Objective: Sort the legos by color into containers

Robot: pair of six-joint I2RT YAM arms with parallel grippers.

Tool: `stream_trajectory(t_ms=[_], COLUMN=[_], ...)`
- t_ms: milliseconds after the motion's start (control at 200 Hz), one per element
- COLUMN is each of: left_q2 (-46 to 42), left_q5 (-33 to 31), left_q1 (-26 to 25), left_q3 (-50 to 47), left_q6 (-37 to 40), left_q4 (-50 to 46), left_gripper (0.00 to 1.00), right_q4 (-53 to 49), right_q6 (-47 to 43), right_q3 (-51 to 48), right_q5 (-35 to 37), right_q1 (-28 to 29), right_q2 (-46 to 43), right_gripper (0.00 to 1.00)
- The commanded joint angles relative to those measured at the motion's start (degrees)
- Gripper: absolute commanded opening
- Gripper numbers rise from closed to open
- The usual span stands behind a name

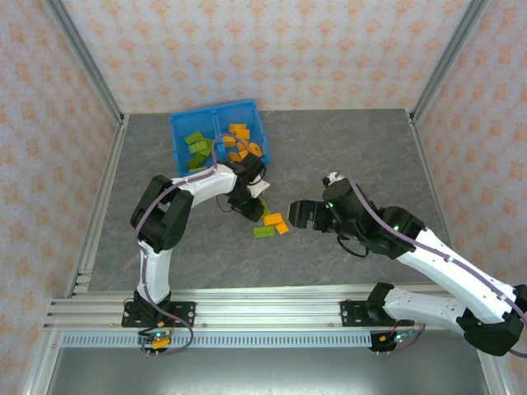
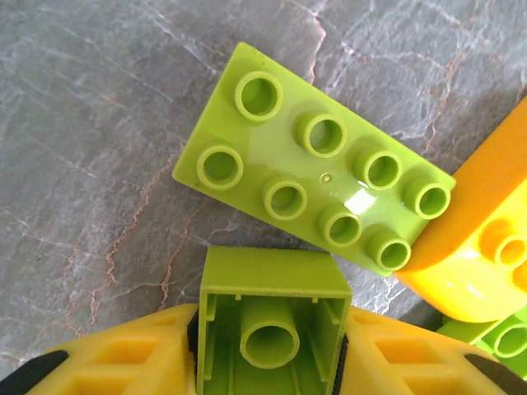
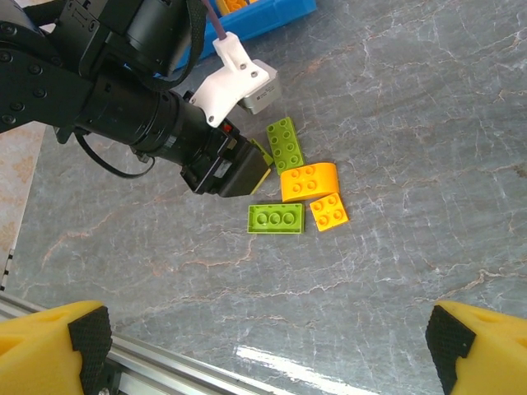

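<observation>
Left gripper (image 2: 272, 362) clamps a small lime brick (image 2: 272, 288) by both side walls, just beside a long lime brick (image 2: 313, 193). Right gripper (image 3: 268, 346) is spread and empty above bare table (image 3: 412, 164) near the front rail (image 3: 165, 366). The blue tray (image 1: 177, 136) sits at the far edge.

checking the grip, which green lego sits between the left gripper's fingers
The small lime brick, hollow underside facing the wrist camera, between the left gripper's yellow fingers. The eight-stud green brick lies studs-up on the table.

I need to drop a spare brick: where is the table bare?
Bare: far right, between the blue tray and the right wall; also the near strip before the rail. Crowded: mid-table, loose bricks between left gripper and right gripper.
</observation>
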Motion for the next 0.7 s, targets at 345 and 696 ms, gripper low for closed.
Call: stream_trajectory(t_ms=[345,696], left_q2=[-18.0,-19.5], left_q5=[-10.6,-25.3], left_q1=[0.9,16.0], left_q3=[-5.1,4.1], left_q6=[-5.6,-13.0], left_q4=[2.1,0.2], left_gripper=[0.38,0.37], right_q4=[3.1,2.6], right_q6=[0.5,0.6], right_q3=[-2.2,-2.4], right_q5=[-2.1,-1.1], right_q1=[0.0,0.0], right_q2=[-1.7,-2.2], right_gripper=[0.99,0.99])
